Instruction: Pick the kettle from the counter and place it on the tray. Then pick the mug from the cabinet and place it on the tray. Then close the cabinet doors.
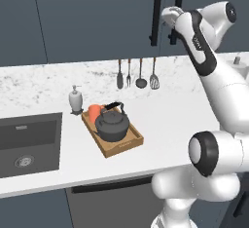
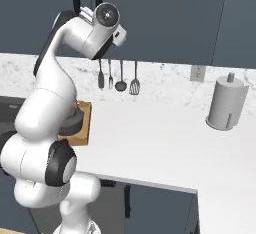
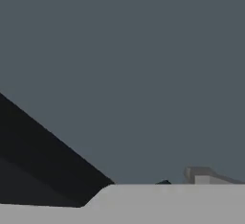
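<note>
The dark grey kettle stands in the wooden tray on the counter. The orange mug is in the tray too, just behind the kettle at its left. Both cabinet doors lie flush with the cabinet front, their black bar handles side by side. My gripper is raised against the doors between the two handles. The hand view has the slate panel very close and a black bar slanting at lower left. The jaws stand open with nothing in them.
A soap dispenser stands left of the tray, beside the sink. Several utensils hang on the back wall. A paper-towel roll stands at the far right. My arm hides most of the tray in the right base view.
</note>
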